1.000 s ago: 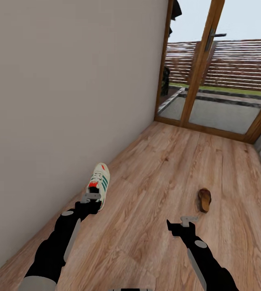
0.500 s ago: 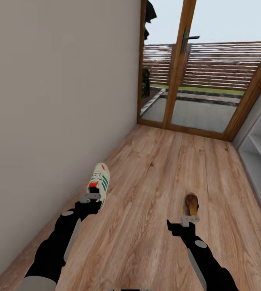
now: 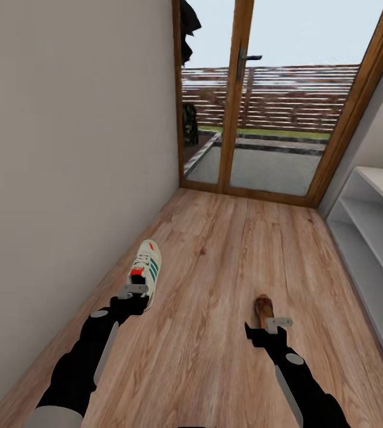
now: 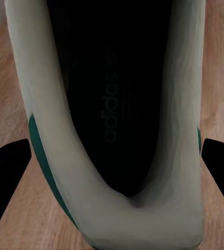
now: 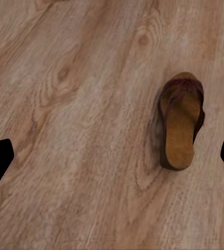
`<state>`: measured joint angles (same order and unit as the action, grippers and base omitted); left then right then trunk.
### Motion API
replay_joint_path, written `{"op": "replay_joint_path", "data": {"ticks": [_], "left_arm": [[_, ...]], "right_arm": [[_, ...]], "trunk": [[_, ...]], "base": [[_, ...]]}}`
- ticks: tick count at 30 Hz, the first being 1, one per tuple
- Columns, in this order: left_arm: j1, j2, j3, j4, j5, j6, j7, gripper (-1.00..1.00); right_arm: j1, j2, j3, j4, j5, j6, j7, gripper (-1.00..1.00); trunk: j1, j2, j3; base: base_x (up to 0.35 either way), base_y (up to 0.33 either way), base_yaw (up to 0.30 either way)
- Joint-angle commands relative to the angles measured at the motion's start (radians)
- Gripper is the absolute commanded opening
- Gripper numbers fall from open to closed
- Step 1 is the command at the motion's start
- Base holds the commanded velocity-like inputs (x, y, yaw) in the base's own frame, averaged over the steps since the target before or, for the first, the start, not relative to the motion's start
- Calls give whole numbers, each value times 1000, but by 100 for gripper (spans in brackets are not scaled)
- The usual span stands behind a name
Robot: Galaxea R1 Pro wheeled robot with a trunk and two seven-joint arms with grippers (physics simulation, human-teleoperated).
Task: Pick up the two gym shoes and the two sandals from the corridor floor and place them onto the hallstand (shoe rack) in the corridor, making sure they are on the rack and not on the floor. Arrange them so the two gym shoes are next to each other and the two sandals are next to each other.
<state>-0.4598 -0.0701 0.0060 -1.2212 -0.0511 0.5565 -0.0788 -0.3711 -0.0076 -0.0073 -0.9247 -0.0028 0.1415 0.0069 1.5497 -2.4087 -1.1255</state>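
The left pincer (image 3: 133,291) clasps the heel of a white gym shoe (image 3: 146,268), held up beside the wall (image 3: 66,148); its fingers (image 4: 7,179) flank the shoe's collar. The right pincer (image 3: 268,326) is spread wide with nothing in it, hovering over the corridor floor (image 3: 215,249), and a brown sandal (image 5: 181,122) lies just ahead of it. The grey hallstand (image 3: 375,226) stands to the right.

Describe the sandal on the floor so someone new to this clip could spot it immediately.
Start at the glass door at the corridor's far end and follow the wood-plank corridor floor back toward the robot. Just ahead of the right gripper lies one sandal, apart from the hallstand on the right. It is flat, brown and open with a tan insole, unlike the white, green-striped gym shoe at the left gripper.
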Motion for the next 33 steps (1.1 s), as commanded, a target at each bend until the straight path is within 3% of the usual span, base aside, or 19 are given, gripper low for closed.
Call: {"op": "replay_joint_path", "data": {"ticks": [1,15,33], "left_arm": [[0,0,1,-1,-6,5,-6,-100],[0,0,0,-1,-6,5,-6,-100],[0,0,0,-1,-6,5,-6,-100]], "right_arm": [[0,0,0,-2,0,6,1,100],[0,0,0,-2,0,6,1,100],[0,0,0,-1,0,6,1,100]], "trunk": [[0,0,-1],[0,0,7],[0,0,24]], "base": [[341,-10,-12],[343,-11,-127],[260,-143,-211]]}}
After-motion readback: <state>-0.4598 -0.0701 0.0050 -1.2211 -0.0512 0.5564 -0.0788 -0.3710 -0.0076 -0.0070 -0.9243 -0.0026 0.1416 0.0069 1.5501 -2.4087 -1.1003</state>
